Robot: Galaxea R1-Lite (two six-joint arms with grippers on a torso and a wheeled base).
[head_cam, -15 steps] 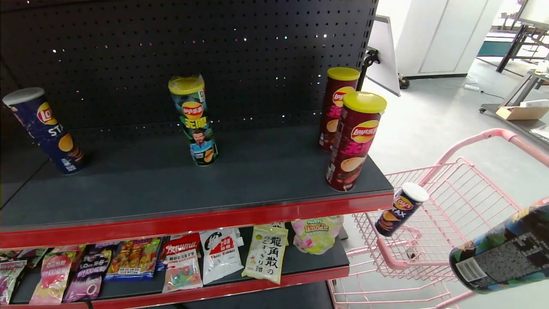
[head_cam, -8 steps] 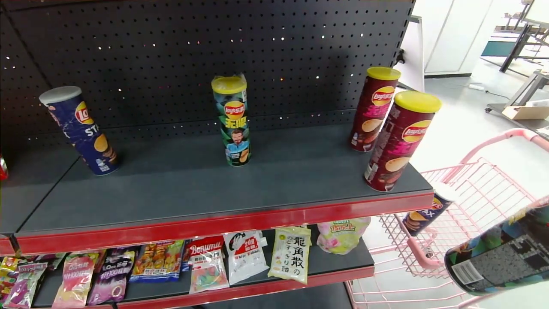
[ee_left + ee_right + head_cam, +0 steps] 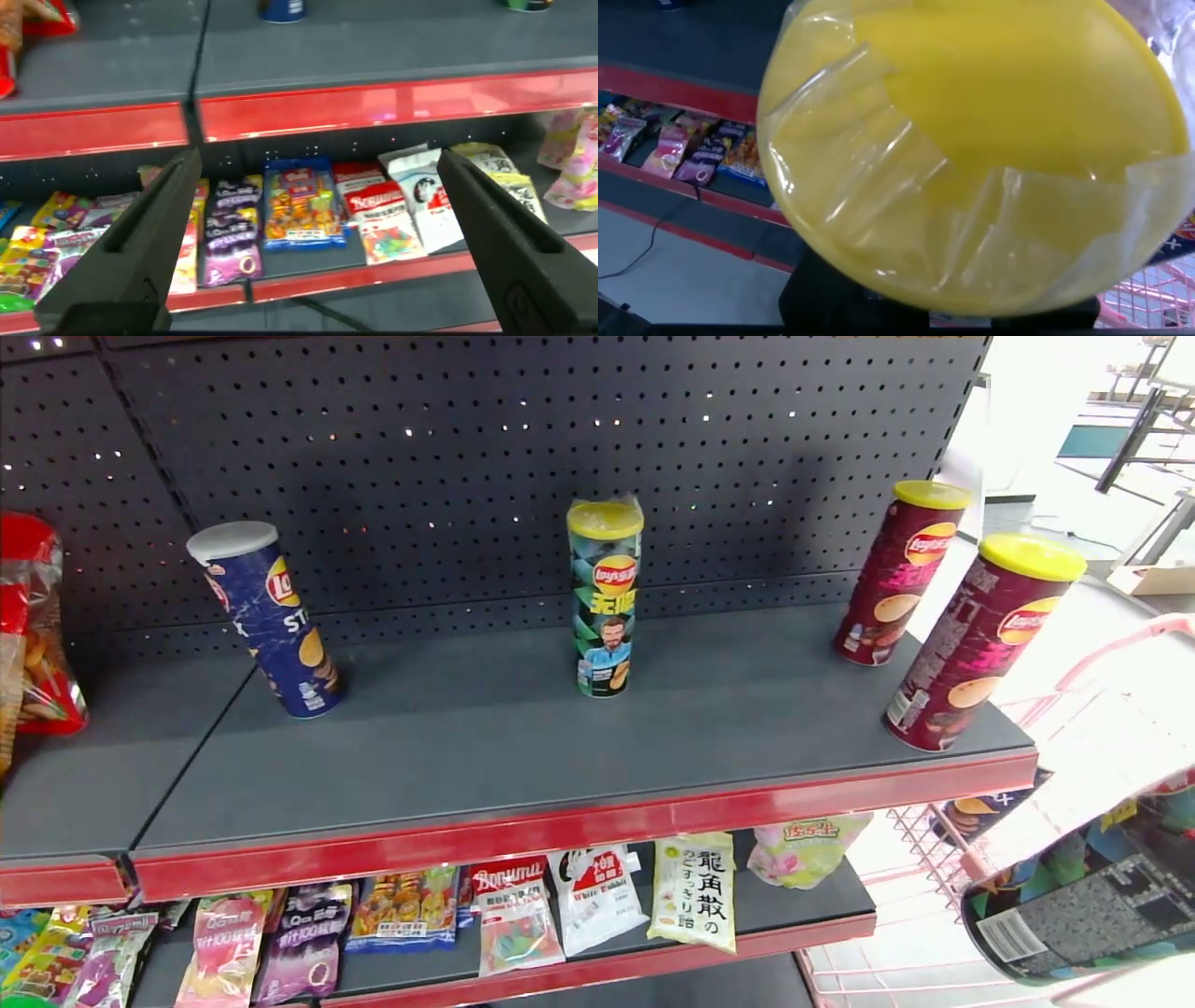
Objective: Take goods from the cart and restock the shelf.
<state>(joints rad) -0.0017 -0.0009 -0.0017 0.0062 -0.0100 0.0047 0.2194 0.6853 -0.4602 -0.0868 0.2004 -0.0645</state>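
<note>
**Chip can (image 3: 1083,905) held off the shelf's right end**

The shelf (image 3: 467,747) spans the frame, its tubes spaced with gaps to fill. The pink cart (image 3: 1158,630) sits at right. Lower right, the right gripper (image 3: 952,313) grasps the tilted can, probably bound for beside its green twin (image 3: 605,597). The left gripper (image 3: 318,159) hangs spread and free.

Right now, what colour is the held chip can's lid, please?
Yellow lid on the chip can, best in right wrist view.

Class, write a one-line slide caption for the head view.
Four chip cans stand on the dark shelf above snack packets, while a fifth can is held sideways near the pink cart.
</note>
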